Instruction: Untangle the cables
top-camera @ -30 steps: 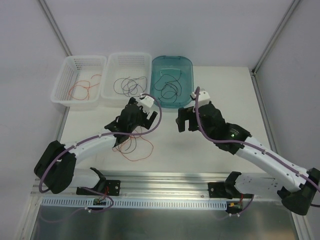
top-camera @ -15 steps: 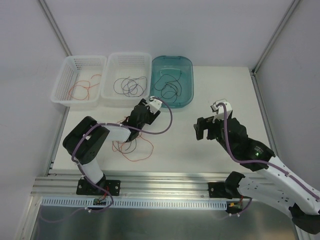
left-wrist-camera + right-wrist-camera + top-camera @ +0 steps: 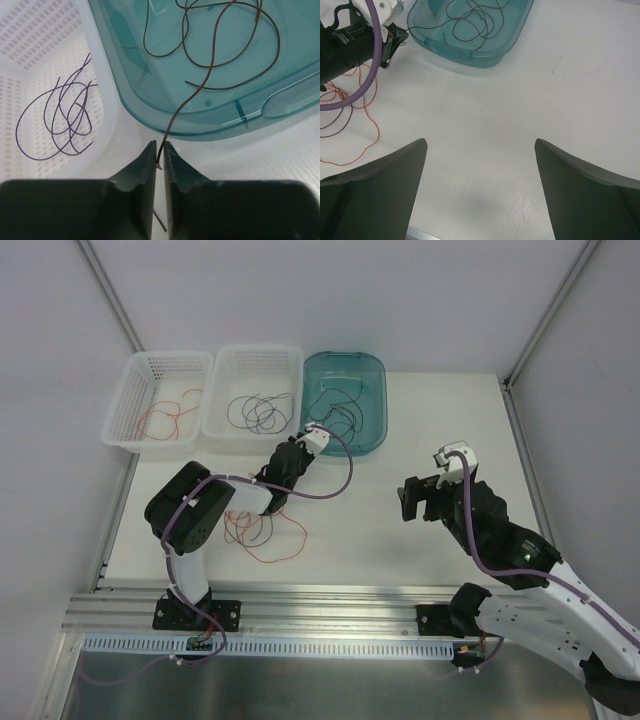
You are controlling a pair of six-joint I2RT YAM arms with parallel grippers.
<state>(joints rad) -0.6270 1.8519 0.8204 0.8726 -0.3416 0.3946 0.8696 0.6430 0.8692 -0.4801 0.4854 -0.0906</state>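
Note:
A tangle of thin red-orange and black cables (image 3: 262, 530) lies on the table under my left forearm, also visible in the right wrist view (image 3: 345, 115). My left gripper (image 3: 299, 444) (image 3: 161, 152) sits at the near-left corner of the teal bin (image 3: 372, 425), its jaws closed to a narrow slit around a thin dark cable (image 3: 172, 117). That cable runs up over the rim into loops (image 3: 225, 50) inside the bin. My right gripper (image 3: 414, 502) (image 3: 480, 145) hovers wide open over bare table to the right, holding nothing.
Two white baskets stand at the back left: the left basket (image 3: 140, 370) holds a red cable (image 3: 165, 418), the middle basket (image 3: 290, 358) holds black loops (image 3: 258, 412). A thick purple arm cable (image 3: 362, 80) arcs over the left wrist. The table's front rail (image 3: 330, 605) runs along the near edge.
My left gripper has reached forward to the teal bin's corner and closed its jaws around the dark cable. The right arm has drawn back to the right, still open.

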